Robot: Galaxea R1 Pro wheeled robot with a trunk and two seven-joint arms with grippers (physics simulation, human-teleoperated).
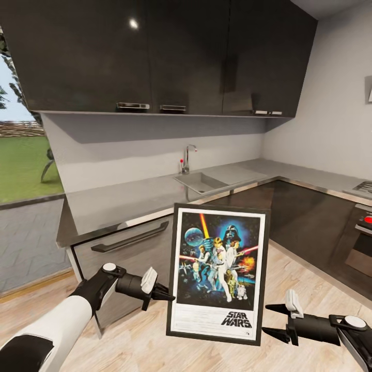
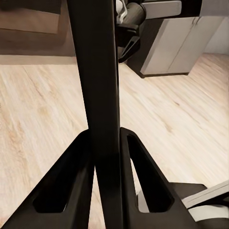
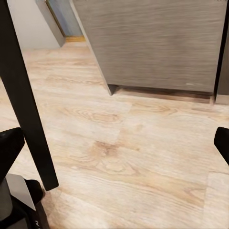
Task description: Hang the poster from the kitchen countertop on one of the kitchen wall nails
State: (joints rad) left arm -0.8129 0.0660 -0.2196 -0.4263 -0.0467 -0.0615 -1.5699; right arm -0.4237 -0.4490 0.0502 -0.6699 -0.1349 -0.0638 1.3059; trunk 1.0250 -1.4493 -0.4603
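The glossy grey L-shaped worktop (image 1: 119, 199) tops dark cabinets (image 1: 305, 217), with a built-in sink (image 1: 200, 182) and a chrome tap (image 1: 187, 156) behind it.

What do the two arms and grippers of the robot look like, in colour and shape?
The left arm has a white shell that turns black toward the wrist, with a round white cap on the joint. The right arm ends in a black cylinder with the same white cap. The left gripper and right gripper have black, pointed, hollow triangular fingers and a pale grey block behind them.
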